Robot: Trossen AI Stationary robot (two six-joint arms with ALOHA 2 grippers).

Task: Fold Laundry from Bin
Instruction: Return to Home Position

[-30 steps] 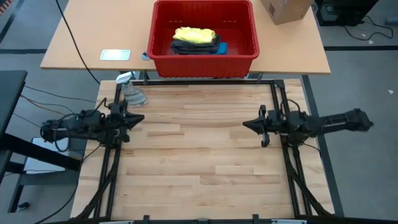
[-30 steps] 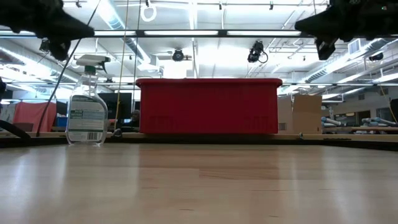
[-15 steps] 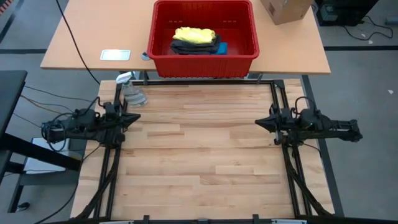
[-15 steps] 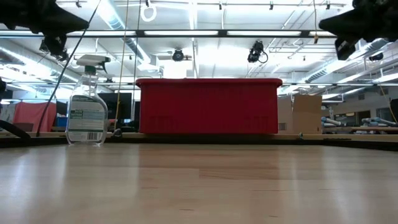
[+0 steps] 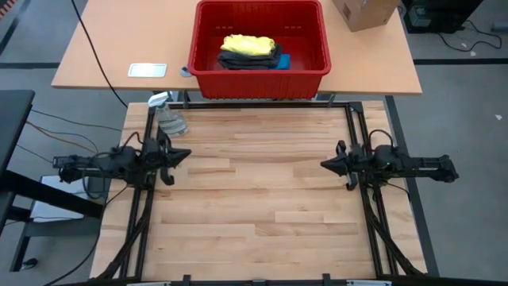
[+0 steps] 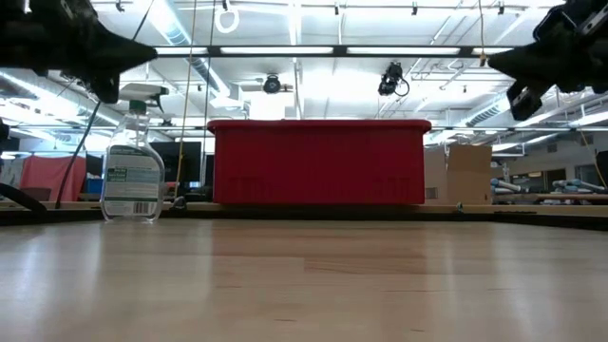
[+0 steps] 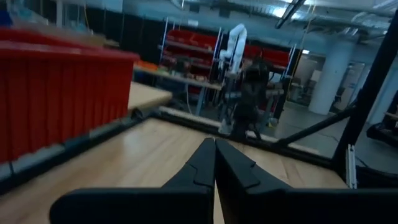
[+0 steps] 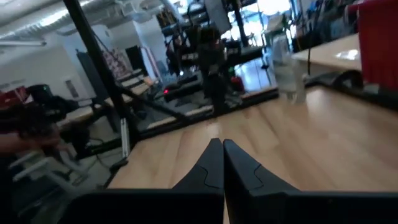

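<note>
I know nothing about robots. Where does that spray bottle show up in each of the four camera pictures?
High view: spray bottle at the wooden table's far left corner, near the red bin.
Low view: bottle standing left of the bin.
Left wrist view: not in it; only the bin shows.
Right wrist view: bottle standing near the bin.
Shared landmark: the red bin.

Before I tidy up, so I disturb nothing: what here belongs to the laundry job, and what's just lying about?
Job: red bin, stacked laundry inside it, left gripper and right gripper shut, at either side of the table.
Lying about: spray bottle, cardboard box, pale flat item.
</note>
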